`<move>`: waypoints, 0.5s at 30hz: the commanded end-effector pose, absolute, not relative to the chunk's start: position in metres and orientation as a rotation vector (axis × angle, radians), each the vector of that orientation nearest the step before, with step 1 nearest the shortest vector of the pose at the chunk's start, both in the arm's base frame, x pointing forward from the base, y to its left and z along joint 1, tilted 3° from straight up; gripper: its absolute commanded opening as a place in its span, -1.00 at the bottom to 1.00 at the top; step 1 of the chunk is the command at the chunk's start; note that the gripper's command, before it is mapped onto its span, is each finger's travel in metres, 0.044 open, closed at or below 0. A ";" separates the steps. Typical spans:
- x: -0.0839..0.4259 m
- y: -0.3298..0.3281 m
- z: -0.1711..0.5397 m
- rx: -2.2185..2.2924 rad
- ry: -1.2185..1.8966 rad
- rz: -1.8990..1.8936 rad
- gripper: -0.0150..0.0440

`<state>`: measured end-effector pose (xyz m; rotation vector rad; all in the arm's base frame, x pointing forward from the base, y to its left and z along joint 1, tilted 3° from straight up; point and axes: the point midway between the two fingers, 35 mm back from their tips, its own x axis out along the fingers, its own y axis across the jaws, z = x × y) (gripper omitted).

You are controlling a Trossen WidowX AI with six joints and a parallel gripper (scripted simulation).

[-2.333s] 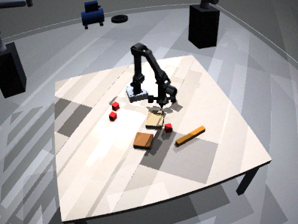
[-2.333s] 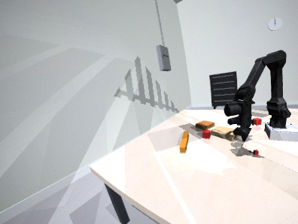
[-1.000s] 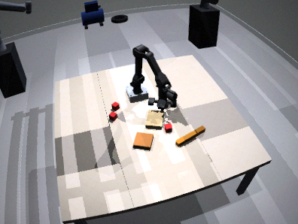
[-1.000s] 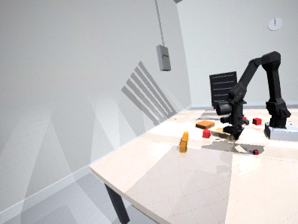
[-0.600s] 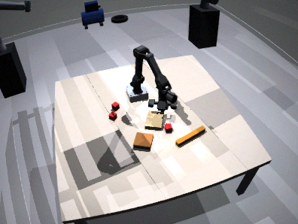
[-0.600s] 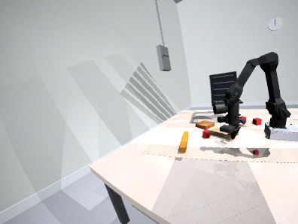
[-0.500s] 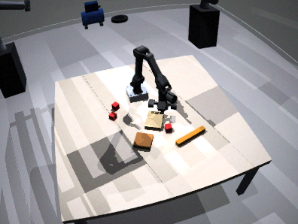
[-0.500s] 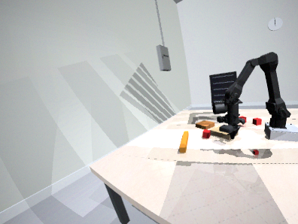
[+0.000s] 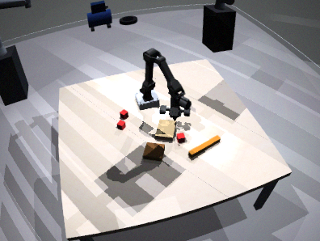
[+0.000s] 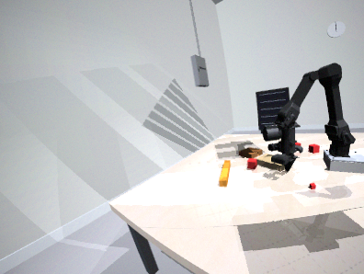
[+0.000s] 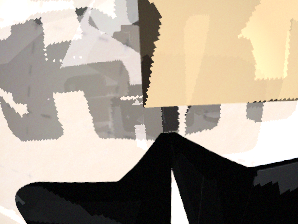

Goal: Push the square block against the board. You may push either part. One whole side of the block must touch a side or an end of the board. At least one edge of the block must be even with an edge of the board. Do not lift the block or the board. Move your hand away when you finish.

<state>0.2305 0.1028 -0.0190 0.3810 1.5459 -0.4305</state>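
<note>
Measured from the table's (image 9: 93,202) (image 10: 152,202) near edge in the top view, the brown square block (image 9: 153,151) (image 10: 251,152) comes first, in the middle part of the top, partly in shadow. The orange bar (image 9: 204,146) (image 10: 224,174) lies slantwise to its right, toward the right edge and apart from both square pieces. A little farther in, a red cube (image 9: 181,137) (image 10: 252,164) sits just beside the tan square piece (image 9: 166,128) (image 10: 268,160) (image 11: 220,55), on its right-edge side. The tan piece lies flat, separated from the brown block by bare surface. Two more red cubes, one (image 9: 121,124) nearer and one (image 9: 124,114) farther, sit toward the left edge. Just past the tan piece, the gripper (image 9: 174,118) (image 10: 288,169) (image 11: 170,135) points down, fully shut with nothing between its fingers; the wrist view shows a strip of surface between its tips and the tan piece's edge. Farthest, toward the far edge, stands the arm's pale base (image 9: 153,105) (image 10: 345,165).
</note>
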 end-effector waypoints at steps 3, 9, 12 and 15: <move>0.223 0.108 -0.018 0.386 1.539 -0.428 -0.49; 0.214 0.112 -0.018 0.386 1.540 -0.428 -0.49; 0.209 0.115 -0.018 0.386 1.541 -0.428 -0.49; 0.205 0.117 -0.019 0.386 1.541 -0.428 -0.49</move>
